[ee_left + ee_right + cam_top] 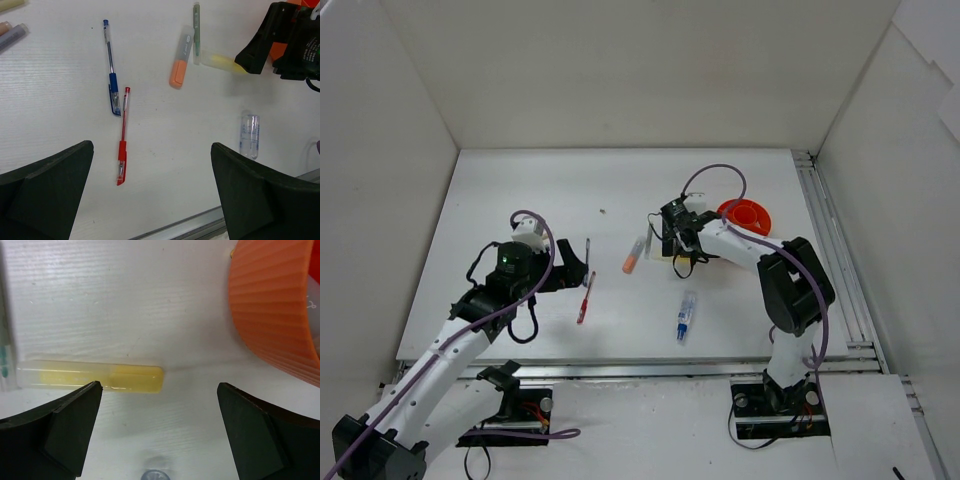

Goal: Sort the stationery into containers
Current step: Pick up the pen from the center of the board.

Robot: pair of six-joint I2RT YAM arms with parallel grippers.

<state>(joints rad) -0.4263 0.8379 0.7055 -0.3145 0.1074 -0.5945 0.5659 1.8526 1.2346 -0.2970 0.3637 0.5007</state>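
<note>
While the left gripper [152, 146] and right gripper [159, 390] both gape empty, we'd say we've barely started: yellow marker [90, 377] loose mid-left in the right wrist view, orange cup [272, 305] upper right.

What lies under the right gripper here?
A yellow marker lies flat on the table under the open right gripper, not gripped, with the orange cup beside it. In the top view the gripper covers most of the marker.
</note>
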